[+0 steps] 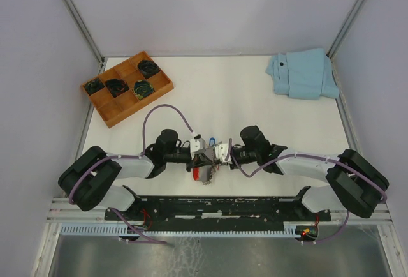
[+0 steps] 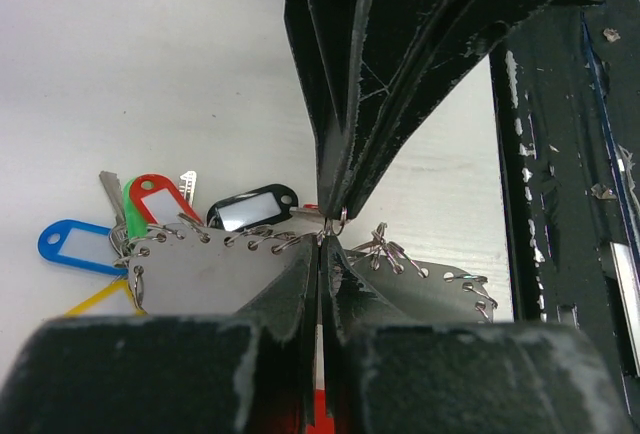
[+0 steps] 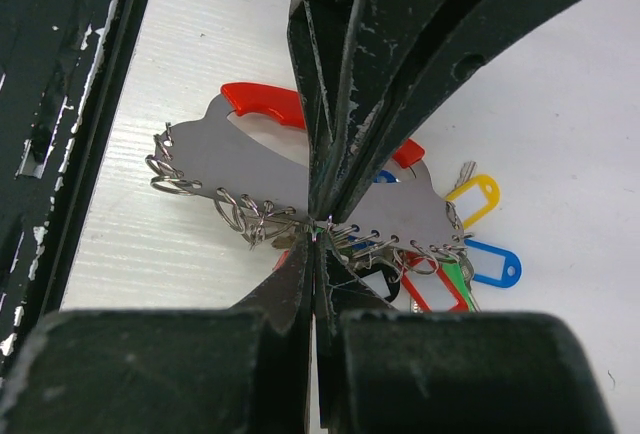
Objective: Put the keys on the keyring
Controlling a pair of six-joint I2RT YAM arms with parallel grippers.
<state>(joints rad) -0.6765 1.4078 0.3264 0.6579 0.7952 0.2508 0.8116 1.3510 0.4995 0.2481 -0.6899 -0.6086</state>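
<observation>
Two tools (image 2: 322, 236) (image 3: 314, 236) pinch keyring (image 3: 250, 169) edge.

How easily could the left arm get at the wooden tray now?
Probably not yet: the left claw is shut on the keyring. Otherwise nothing seems to lie between it and the tray.

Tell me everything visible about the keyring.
The keyring is a flat grey plate, metal by its look, with a red curved band along one edge and small wire rings threaded through holes along the other. At one end cluster a blue tag, a yellow tag, a black tag and the keys with red and green tags. It sits between the arms near the front of the table. The left gripper and right gripper are both shut on its ringed edge, tips meeting.
</observation>
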